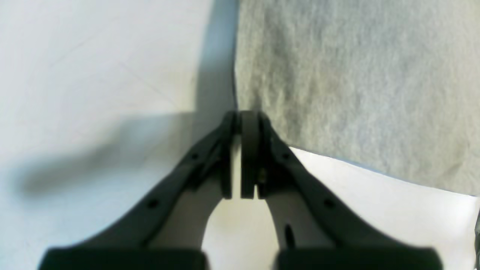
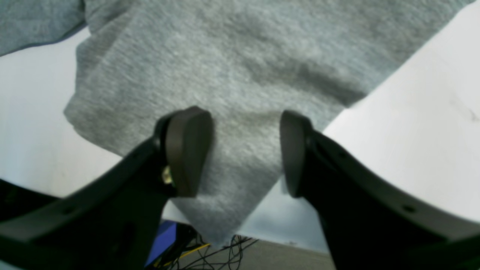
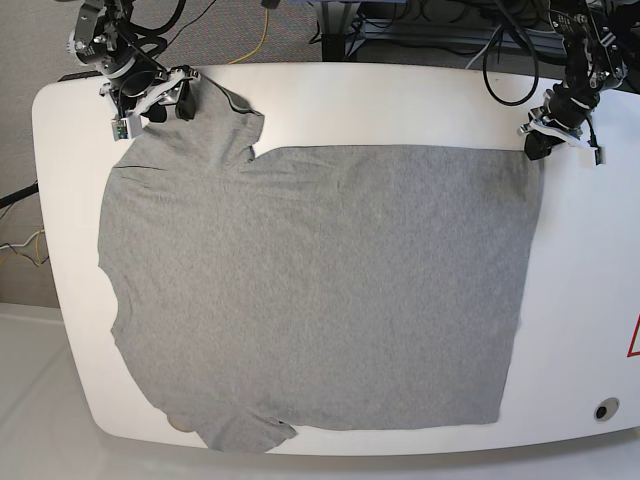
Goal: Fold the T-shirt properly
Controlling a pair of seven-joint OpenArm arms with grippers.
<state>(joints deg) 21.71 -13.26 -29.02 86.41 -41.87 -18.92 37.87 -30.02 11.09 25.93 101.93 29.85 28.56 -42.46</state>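
Between the spread right gripper [image 2: 245,153] jaws lies the plain heather-grey knit T-shirt [image 3: 310,290] sleeve; the left gripper [image 1: 240,123] is pinched on its hem corner. Grasping step; right should close next.

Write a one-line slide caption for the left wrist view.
Left gripper shut at the corner edge of the grey T-shirt on the white table.

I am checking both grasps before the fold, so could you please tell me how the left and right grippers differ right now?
The left gripper is shut, pinching the T-shirt at its hem corner; the right gripper stands open with cloth between its jaws. The left gripper sits at the shirt's hem end, the right at the sleeve end. Both have dark fingers and sit at the table's far edge.
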